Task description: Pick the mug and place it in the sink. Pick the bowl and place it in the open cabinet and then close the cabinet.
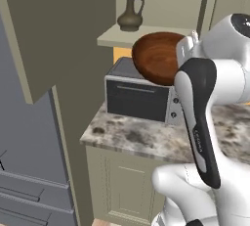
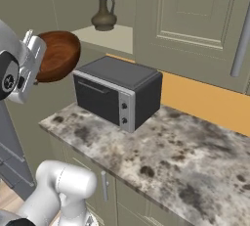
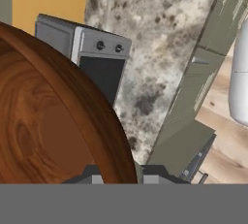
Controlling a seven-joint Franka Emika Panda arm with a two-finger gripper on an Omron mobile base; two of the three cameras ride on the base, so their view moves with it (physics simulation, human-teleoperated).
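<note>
Left base view: the cabinet (image 1: 53, 34), biggest thing here, has its door swung open toward the camera, and the shelf (image 1: 122, 36) inside carries a dark jug (image 1: 130, 10) near its back edge. Below is the marbled counter (image 1: 141, 139) with a grey toaster oven (image 1: 139, 95) standing near its left edge, back against the wall.

The bowl (image 1: 156, 57) is held up in the air, above the oven and just under the front edge of the shelf, tilted so the hollow faces the arm side (in the right base view it hangs beyond the counter's left edge, apart from the oven).

Gripper (image 3: 118, 177) is closed on the bowl's rim: one finger inside, one outside, seen in the hand view.

Handling, my judgement: wooden bowl is stiff and prob. light, not fragile, but the glossy finish looks slippery. A rim pinch is the only real hold on such a wide shallow shape, and the bowl can swing around the fingers, so slow wrist moves are better. Free shelf space seems right of the jug, approx.
</note>
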